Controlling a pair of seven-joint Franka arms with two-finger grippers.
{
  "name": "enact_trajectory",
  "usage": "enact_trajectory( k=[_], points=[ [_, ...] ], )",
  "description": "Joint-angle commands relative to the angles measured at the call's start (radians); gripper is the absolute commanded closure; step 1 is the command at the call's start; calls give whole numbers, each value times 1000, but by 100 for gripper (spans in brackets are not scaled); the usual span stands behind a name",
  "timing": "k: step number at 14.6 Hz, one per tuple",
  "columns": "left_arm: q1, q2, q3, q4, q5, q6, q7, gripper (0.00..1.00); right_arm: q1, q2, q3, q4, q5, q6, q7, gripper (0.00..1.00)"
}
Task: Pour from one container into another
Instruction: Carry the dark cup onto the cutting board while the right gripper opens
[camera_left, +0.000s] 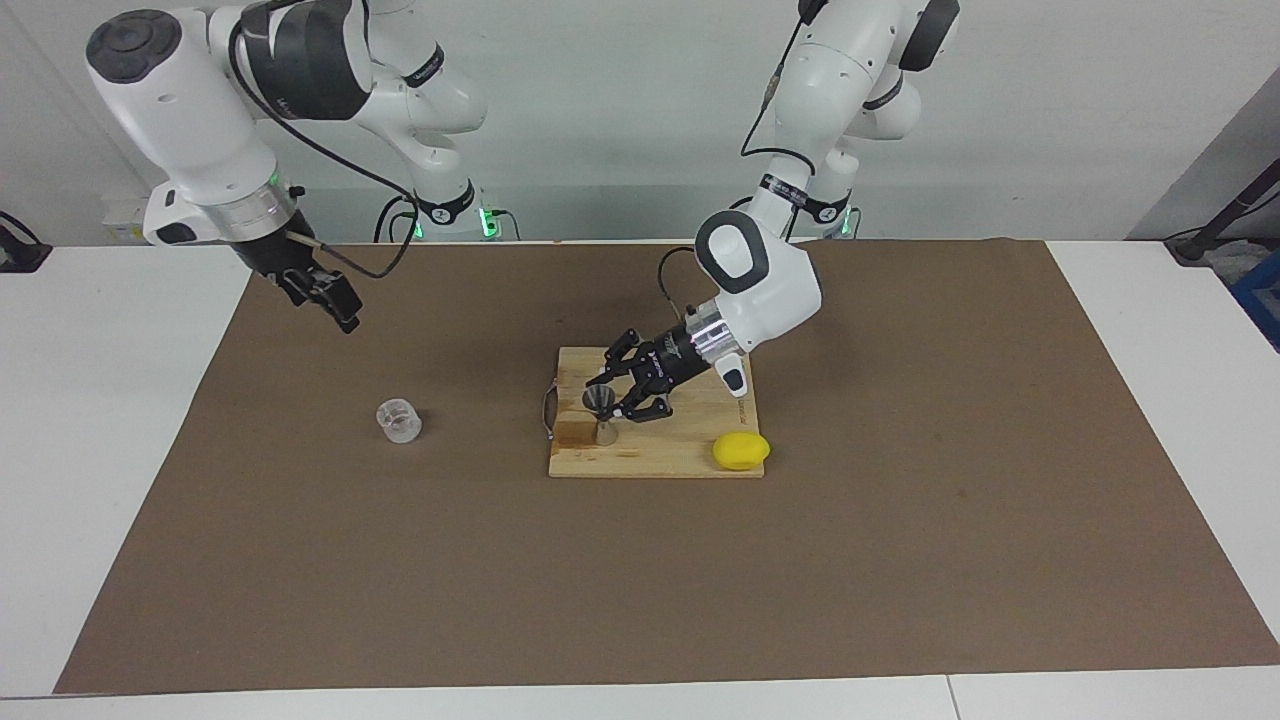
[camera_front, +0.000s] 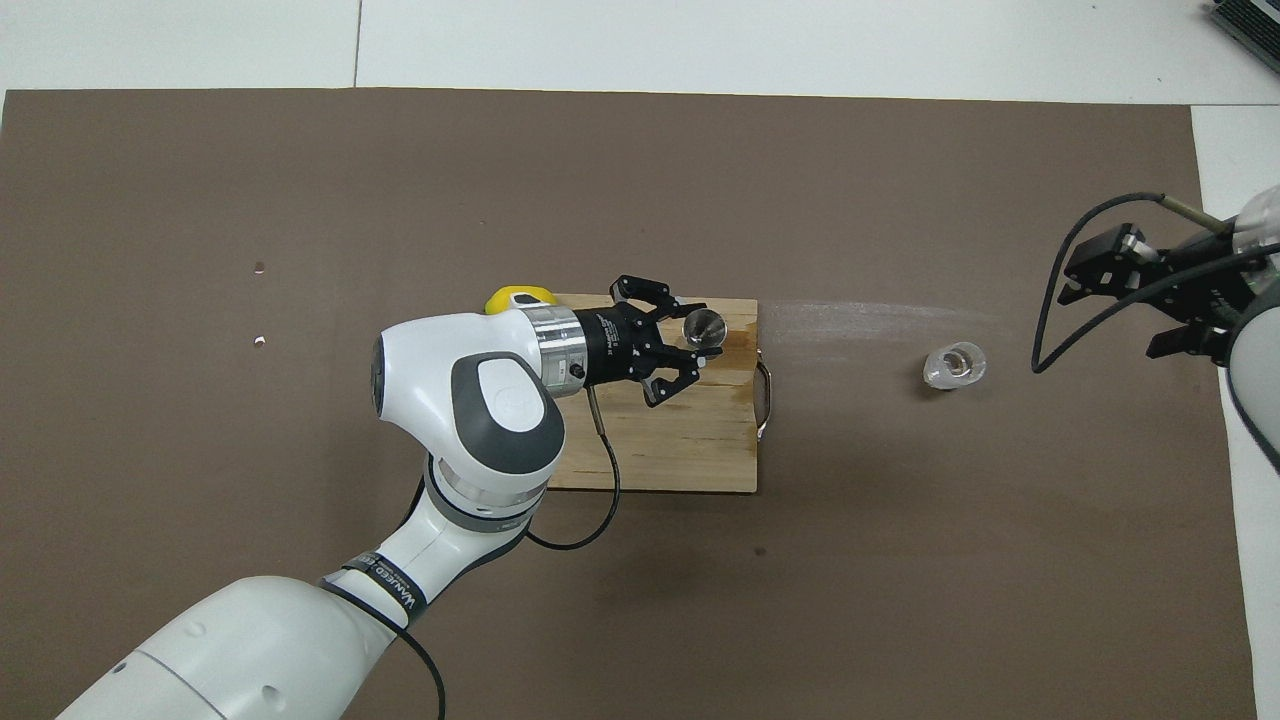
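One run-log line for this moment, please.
left gripper: shut on jigger, upright on cutting board | right gripper: raised over mat, apart from clear cup | pour: not begun

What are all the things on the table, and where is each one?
Clear round plastic cup: one, see-through, on the brown mat toward the right arm's end of the table.
Hourglass-shaped silvery metal jigger: one, steel, upright on the board's corner nearest the cup.
Wooden cutting board: one, light wood with a metal handle, on the middle of the mat.
Yellow lemon: one, on the board's corner toward the left arm's end.
Brown mat: one, covering most of the white table.
Left gripper: black, shut on the jigger.
Right gripper: black, in the air over the mat's edge, holding nothing.
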Motion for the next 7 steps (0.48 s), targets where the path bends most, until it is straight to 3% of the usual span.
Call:
enact_trajectory(
  k=[1,3,4,5,6,7],
  points=[
    [-10,-17,9,-19,-16,12,4,100,-33,4,7,-37,26,85,63,6],
    [-14,-17,11,-19,-14,12,4,99,-59,36,8,-45,41,84,129,6],
    [-14,-17,11,-19,-13,14,4,88,-76,55,7,-45,80,79,159,5],
    [-13,-17,9,-19,-14,14,1,59,-104,77,8,-45,123,76,178,4],
    [-8,-17,9,-19,-14,14,-6,1,-119,100,7,-45,157,67,199,4],
    [-7,-17,9,-19,-14,12,-6,0,-137,124,7,-45,183,59,219,4]
  ],
)
